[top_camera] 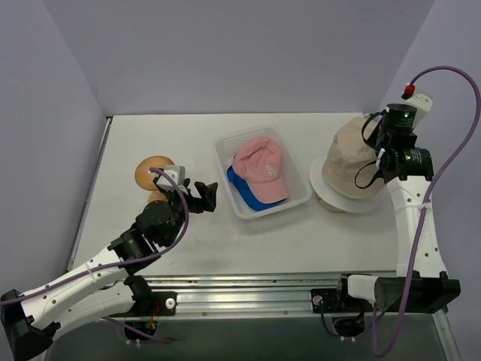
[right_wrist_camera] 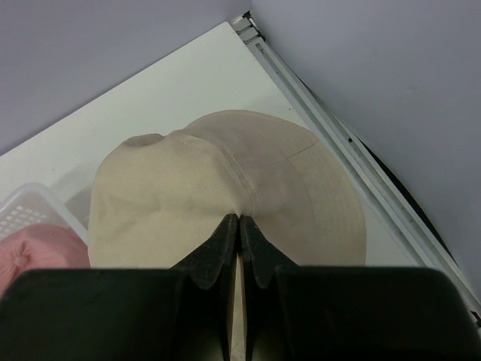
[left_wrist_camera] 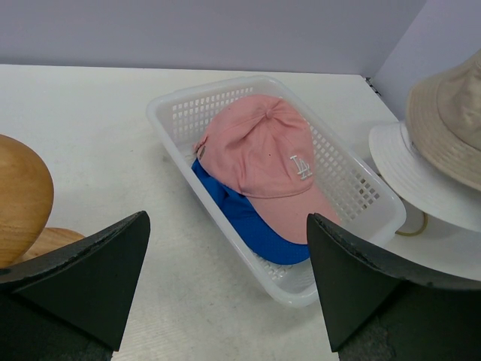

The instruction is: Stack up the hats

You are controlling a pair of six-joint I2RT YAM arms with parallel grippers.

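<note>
The pink baseball cap [top_camera: 260, 169] lies on the bright blue cap [top_camera: 248, 194] inside the clear lattice basket [top_camera: 299, 201]; both show in the left wrist view, the pink cap [left_wrist_camera: 263, 154] over the blue cap [left_wrist_camera: 248, 222]. The beige bucket hat [top_camera: 353, 162] sits over the whitish hat [top_camera: 331, 192] at the right. My right gripper [right_wrist_camera: 240, 218] is shut, pinching a fold of the beige hat [right_wrist_camera: 180, 188] at its crown. My left gripper [top_camera: 203, 197] is open and empty, left of the basket, facing it.
A smooth orange-brown dome [top_camera: 152, 171] stands on the table left of my left gripper, also in the left wrist view [left_wrist_camera: 19, 195]. The side wall rail [right_wrist_camera: 353, 143] runs close behind the beige hat. The grey walls enclose the table.
</note>
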